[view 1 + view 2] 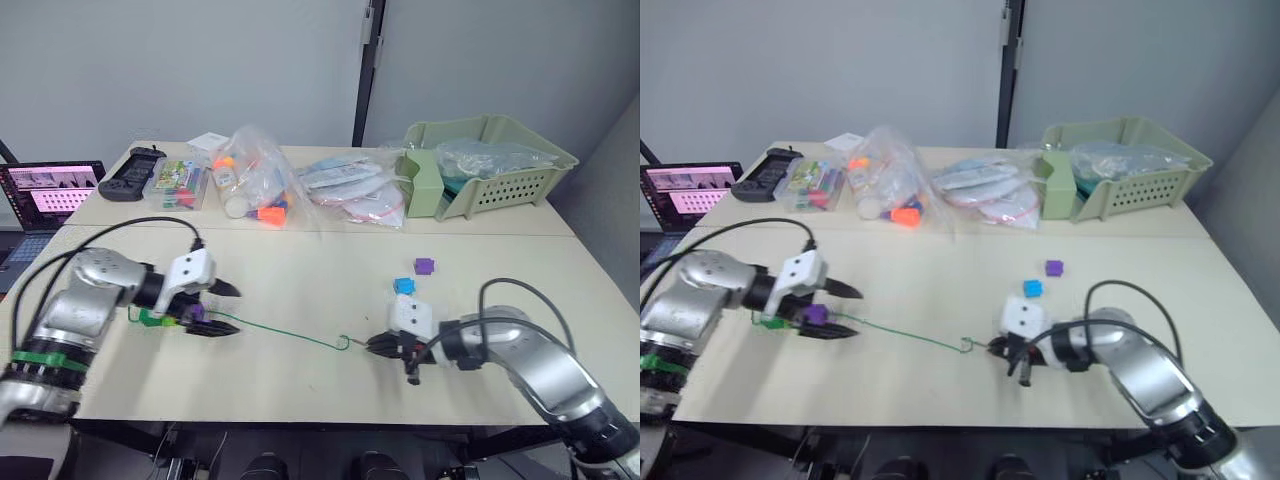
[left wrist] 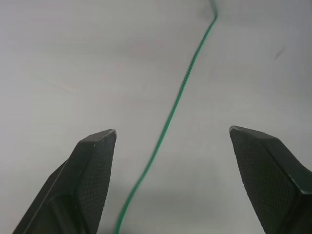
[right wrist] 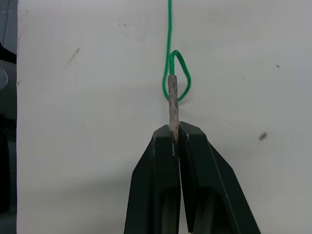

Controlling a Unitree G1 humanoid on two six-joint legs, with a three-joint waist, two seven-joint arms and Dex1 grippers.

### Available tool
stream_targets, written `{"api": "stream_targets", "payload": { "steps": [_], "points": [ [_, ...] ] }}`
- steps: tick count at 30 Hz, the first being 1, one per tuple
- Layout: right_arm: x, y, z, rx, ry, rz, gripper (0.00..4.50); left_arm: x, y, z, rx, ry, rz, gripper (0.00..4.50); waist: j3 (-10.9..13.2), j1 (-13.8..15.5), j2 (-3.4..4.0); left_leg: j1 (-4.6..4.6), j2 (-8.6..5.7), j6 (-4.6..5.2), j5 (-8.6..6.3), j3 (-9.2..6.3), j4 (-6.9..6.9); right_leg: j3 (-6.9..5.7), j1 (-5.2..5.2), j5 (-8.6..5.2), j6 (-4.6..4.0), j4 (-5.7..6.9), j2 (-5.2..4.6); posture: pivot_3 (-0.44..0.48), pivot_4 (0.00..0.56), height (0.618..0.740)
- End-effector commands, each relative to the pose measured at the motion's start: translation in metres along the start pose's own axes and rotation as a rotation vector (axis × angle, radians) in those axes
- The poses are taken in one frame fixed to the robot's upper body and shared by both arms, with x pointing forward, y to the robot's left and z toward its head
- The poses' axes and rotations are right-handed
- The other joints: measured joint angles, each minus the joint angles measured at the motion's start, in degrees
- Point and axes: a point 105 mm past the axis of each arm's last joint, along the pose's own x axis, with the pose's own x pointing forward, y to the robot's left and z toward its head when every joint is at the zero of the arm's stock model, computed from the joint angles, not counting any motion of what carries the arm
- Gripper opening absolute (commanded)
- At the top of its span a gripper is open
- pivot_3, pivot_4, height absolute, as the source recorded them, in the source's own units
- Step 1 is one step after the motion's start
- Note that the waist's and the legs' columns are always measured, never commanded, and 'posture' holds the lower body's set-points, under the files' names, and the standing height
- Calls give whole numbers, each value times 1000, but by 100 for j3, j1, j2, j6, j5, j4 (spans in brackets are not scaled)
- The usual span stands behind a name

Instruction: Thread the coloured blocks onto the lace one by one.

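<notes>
The green lace (image 1: 290, 335) lies across the table in front of me. My right gripper (image 3: 174, 130) is shut on its stiff silvery tip (image 3: 172, 100), just behind a small loop of cord. My left gripper (image 1: 226, 309) stands open over the other end, and the cord runs between its fingers (image 2: 97, 146) without touching them. A purple block (image 1: 197, 312) and a green block (image 1: 150, 318) sit on the lace right behind that gripper. A blue block (image 1: 404, 286) and another purple block (image 1: 424, 266) lie loose on the table beyond my right gripper.
Along the back of the table stand a pale green basket (image 1: 500, 175), several clear bags of craft items (image 1: 255, 185) and a black controller (image 1: 130, 172). A laptop (image 1: 50, 195) is at the far left. The table's front edge runs just below both grippers.
</notes>
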Motion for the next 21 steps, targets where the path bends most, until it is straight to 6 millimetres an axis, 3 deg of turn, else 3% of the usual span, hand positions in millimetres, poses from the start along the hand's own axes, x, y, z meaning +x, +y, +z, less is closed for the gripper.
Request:
{"api": "stream_targets", "payload": {
  "steps": [1,8,19,21],
  "points": [
    [12,1,18,-36,-14,6,0,40,-17,28,36,-97,-36,3913,0,12,0,0,-2,0,0,-2,1,0,0,0,0,5,0,0,150,740],
    [24,1,19,-55,21,16,0,98,-25,25,54,-120,-31,3913,0,51,0,4,-7,0,0,-5,9,-1,3,1,-1,11,0,0,150,740],
    [22,6,20,-49,22,21,0,108,-33,26,87,-136,-61,3913,0,56,0,-1,-7,0,0,-8,16,-2,3,1,-1,10,1,0,150,740],
    [22,6,20,-48,22,22,0,109,-35,27,92,-136,-69,3358,0,58,0,-2,-7,0,0,-8,17,-3,3,1,-1,10,1,0,150,740]
  ]
}}
